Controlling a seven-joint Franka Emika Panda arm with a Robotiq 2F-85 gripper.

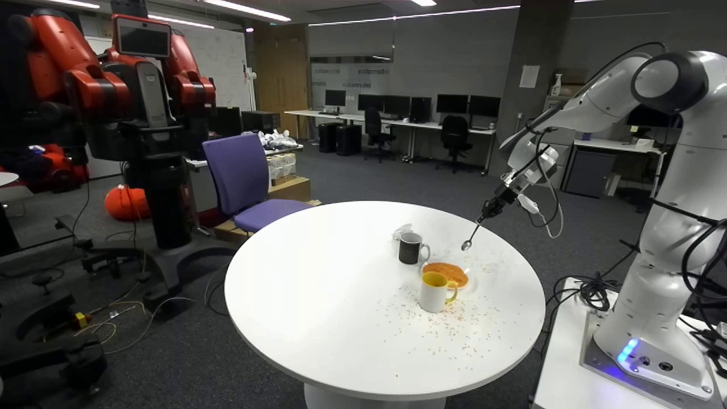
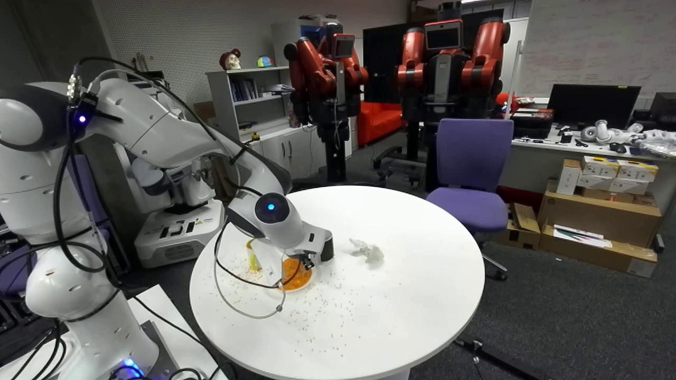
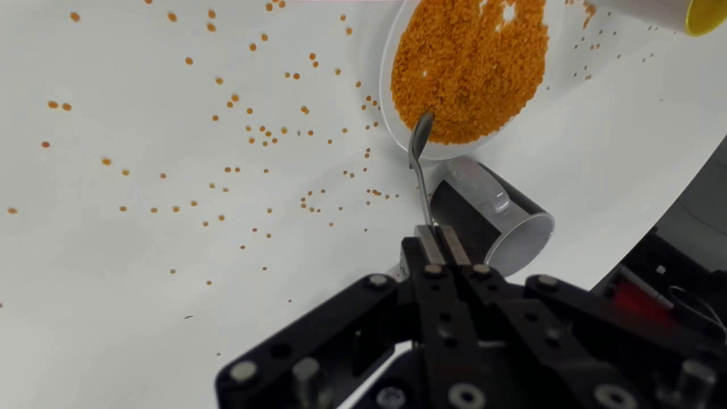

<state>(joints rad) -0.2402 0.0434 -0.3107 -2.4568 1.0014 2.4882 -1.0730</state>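
My gripper (image 3: 441, 230) is shut on the handle of a metal spoon (image 3: 421, 135), which points out beyond the fingertips. In an exterior view the spoon (image 1: 467, 245) hangs in the air, bowl downward, above the table. In the wrist view its bowl overlaps the edge of a white plate (image 3: 386, 108) bearing orange grains (image 3: 468, 74). Beside the spoon stands a black and grey mug (image 3: 463, 213), also seen by the plate in an exterior view. A white mug with a yellow inside (image 1: 431, 298) stands at the plate's opposite side. The arm mostly hides the gripper in an exterior view.
Loose grains lie scattered over the round white table (image 1: 306, 272). Crumpled clear plastic (image 2: 368, 253) rests beyond the dark mug. A purple chair (image 2: 470, 169) stands close to the table edge. Cables (image 2: 248, 282) hang from the arm.
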